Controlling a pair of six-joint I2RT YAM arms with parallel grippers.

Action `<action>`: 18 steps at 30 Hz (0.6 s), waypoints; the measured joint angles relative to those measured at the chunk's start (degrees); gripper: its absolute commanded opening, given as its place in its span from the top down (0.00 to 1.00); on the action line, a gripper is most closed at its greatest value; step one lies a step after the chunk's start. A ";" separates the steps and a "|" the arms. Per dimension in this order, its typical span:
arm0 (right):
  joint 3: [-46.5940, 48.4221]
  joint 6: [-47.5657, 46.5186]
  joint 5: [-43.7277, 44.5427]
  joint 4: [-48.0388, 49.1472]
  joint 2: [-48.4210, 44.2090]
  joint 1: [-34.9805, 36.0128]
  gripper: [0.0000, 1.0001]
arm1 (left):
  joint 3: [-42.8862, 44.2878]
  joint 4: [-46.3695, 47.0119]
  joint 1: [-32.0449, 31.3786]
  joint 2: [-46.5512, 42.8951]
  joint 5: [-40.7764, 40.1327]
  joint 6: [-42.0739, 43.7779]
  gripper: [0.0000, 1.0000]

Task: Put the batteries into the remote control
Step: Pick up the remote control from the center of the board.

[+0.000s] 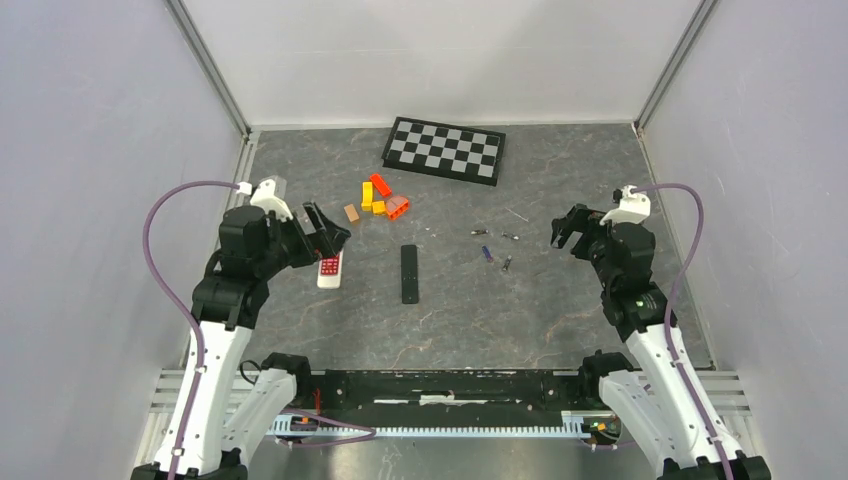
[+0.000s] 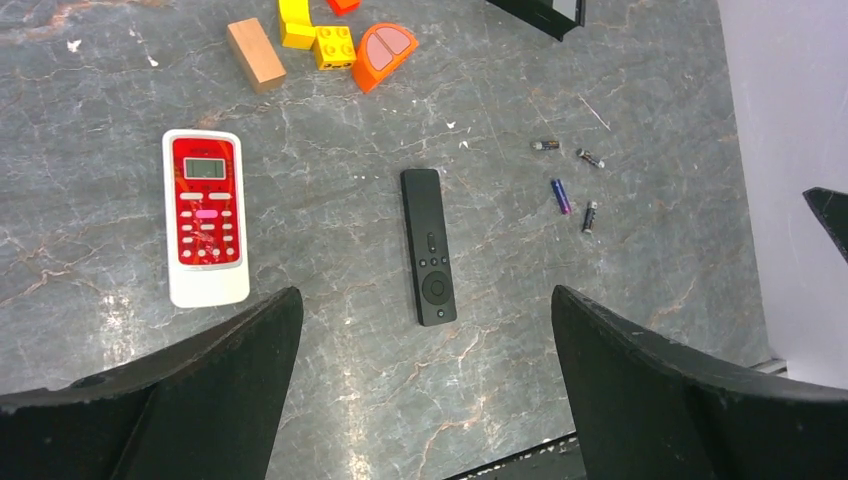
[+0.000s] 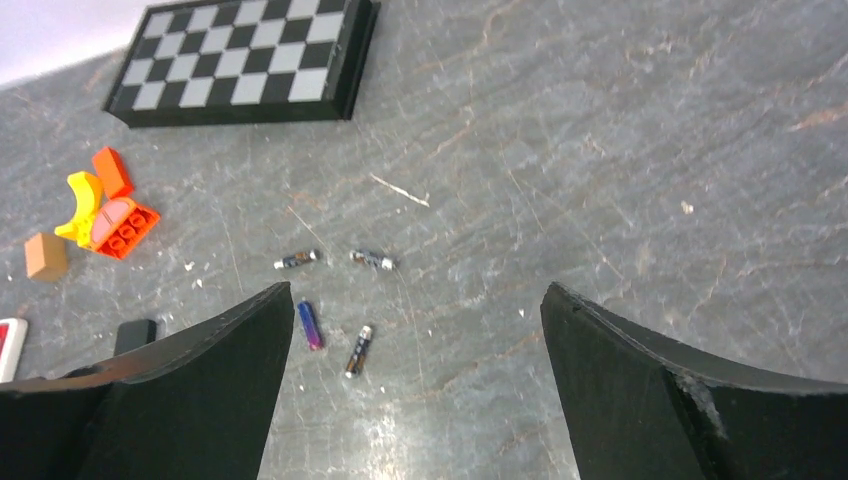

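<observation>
The left gripper (image 1: 325,228) hangs above the table (image 1: 560,320) with its jaws spread wide and nothing between them. In its wrist view the two dark fingers (image 2: 200,390) frame the near end of the black remote. Just beside the gripper, partly under it in the top view, lies the red remote (image 1: 330,269), face up. Its long axis runs near to far and its display end points away from the arm bases.

To the right, near the table's middle, lies the black remote (image 1: 410,273), also face up and clear of both grippers. Its long axis runs near to far with a slight tilt, and its round-button end (image 2: 435,287) points toward the near edge.

The right gripper (image 1: 570,228) is likewise spread wide and holds nothing. Between it and the black remote lie four batteries, flat and apart from one another. The two farther ones (image 3: 298,260) (image 3: 372,260) lie roughly crosswise. The blue-purple battery (image 3: 310,324) and a dark battery (image 3: 359,350) beside it point roughly near to far, slanting opposite ways.

Farther back sit the coloured blocks (image 1: 380,197), a wooden block (image 1: 351,212) and a chessboard (image 1: 444,150).
</observation>
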 measured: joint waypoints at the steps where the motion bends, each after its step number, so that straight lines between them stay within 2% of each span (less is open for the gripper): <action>1: -0.35 0.24 -0.02 -0.42 0.09 -0.02 0.02 | 0.00 -0.37 0.00 -0.20 -0.26 0.00 0.00; 11: -3.98 3.32 -0.07 -2.62 -0.02 0.00 0.05 | -0.20 -2.45 0.00 -0.55 -9.01 -0.02 0.00; 18: -5.75 5.16 -0.17 -3.17 -2.10 0.00 0.05 | -5.92 -1.01 -0.02 -0.11 0.50 0.11 0.00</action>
